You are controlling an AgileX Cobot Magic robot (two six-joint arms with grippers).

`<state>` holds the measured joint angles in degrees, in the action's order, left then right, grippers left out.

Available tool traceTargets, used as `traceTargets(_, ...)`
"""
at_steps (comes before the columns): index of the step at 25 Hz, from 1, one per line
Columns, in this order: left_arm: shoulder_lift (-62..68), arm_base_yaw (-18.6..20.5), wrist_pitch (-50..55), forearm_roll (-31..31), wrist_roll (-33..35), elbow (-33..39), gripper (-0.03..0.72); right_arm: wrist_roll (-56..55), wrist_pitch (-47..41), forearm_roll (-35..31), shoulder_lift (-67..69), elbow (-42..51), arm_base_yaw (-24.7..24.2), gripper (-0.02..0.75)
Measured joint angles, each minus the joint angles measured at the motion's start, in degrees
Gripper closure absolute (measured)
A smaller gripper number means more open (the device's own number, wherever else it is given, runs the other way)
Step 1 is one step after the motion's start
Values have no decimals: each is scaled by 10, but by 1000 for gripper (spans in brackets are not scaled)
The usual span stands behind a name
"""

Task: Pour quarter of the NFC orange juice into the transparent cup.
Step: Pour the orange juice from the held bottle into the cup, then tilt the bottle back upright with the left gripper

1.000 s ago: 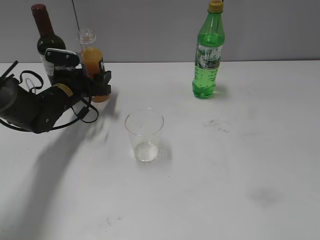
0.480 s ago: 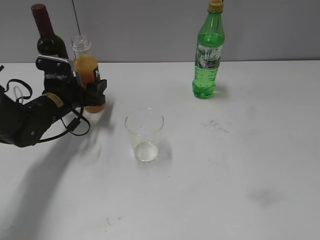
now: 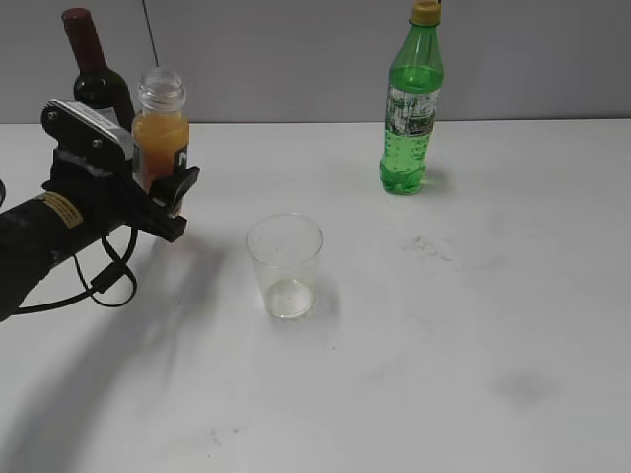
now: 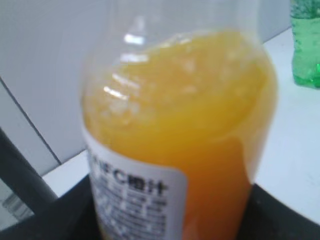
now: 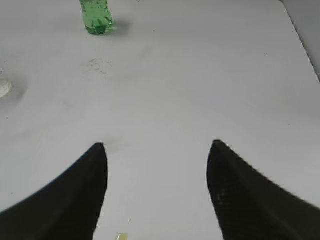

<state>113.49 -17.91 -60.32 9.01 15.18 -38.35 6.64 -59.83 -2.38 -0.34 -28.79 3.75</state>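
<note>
The NFC orange juice (image 3: 161, 133) is a small clear bottle of orange liquid with an open wide neck. My left gripper (image 3: 163, 197) is shut on its lower body and holds it upright above the table, left of the cup. In the left wrist view the NFC orange juice (image 4: 190, 130) fills the frame between the black jaws. The transparent cup (image 3: 285, 266) stands empty at the table's middle; a sliver of the transparent cup (image 5: 4, 86) shows at the left edge of the right wrist view. My right gripper (image 5: 156, 147) is open and empty over bare table; it is out of the exterior view.
A dark wine bottle (image 3: 92, 74) stands at the back left behind my left arm. A green bottle (image 3: 411, 103) with a yellow cap stands at the back right; it also shows in the right wrist view (image 5: 96, 17). A small yellow drop (image 5: 121, 236) lies on the white table (image 3: 473, 325).
My left gripper has lifted the juice bottle off the table and drawn it forward and slightly left, away from the wine bottle. The cup and green bottle have not moved.
</note>
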Motion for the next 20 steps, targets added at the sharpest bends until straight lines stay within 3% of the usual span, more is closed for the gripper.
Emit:
traceTargets(9, -57, -76, 89, -133, 276, 23, 218, 0, 0, 0, 0, 0, 0, 256)
traceTargets(17, -57, -112, 89, -222, 502, 23, 218, 0, 0, 0, 0, 0, 0, 257)
traceTargets(20, -57, -119, 87, -243, 547, 23, 218, 0, 0, 0, 0, 0, 0, 257)
